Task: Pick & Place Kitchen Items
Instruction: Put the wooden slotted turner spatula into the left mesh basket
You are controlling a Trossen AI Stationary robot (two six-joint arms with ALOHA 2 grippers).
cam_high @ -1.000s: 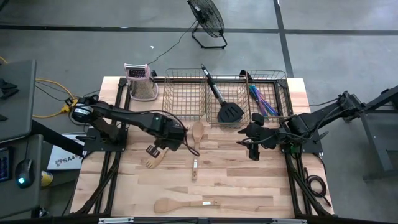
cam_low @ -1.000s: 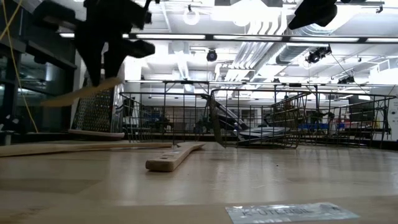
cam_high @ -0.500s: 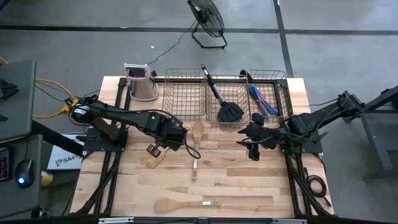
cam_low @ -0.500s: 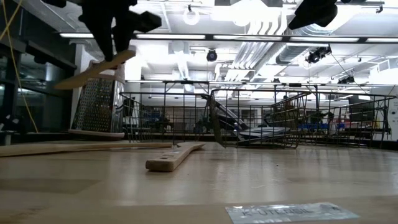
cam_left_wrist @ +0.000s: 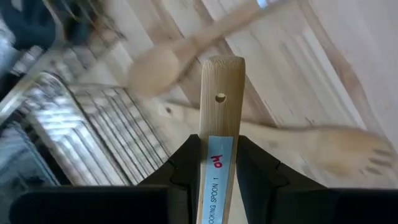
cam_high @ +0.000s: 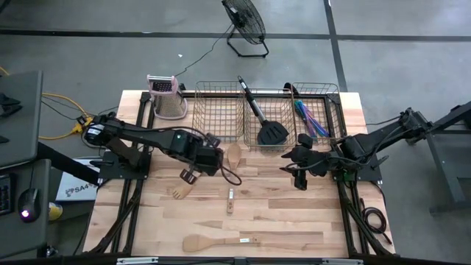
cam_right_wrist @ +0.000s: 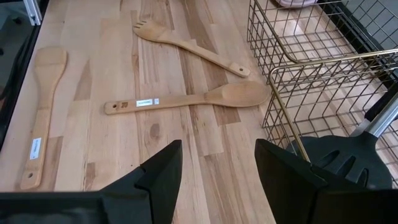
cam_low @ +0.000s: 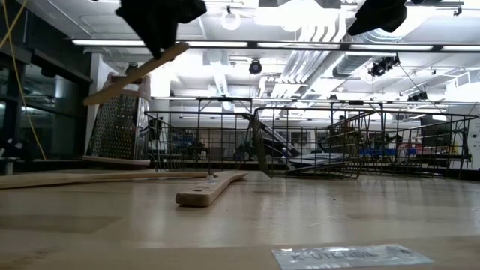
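My left gripper is shut on a light wooden cooking spoon, held high above the table's left middle. A forked wooden spoon, a round wooden spoon and a wooden spatula lie flat on the table. A black spatula leans in the middle wire basket. Blue-purple cutlery lies in the right basket. My right gripper is open and empty, hovering right of the round spoon. My left gripper pinches the cooking spoon's handle between its two fingers, a little back from the end with the hole, which sticks out past the fingertips. The spoon is lifted clear and tilted, its other end hanging lower.
Wire mesh baskets stand along the table's far edge. A metal box grater with a pink top stands at the far left. Bare wood lies between the loose utensils and the near edge.
My left gripper has risen with the cooking spoon and gone a little toward the baskets. The spoon has tipped from nearly level to a steeper slant, lifted higher above the table. My right arm has kept still.
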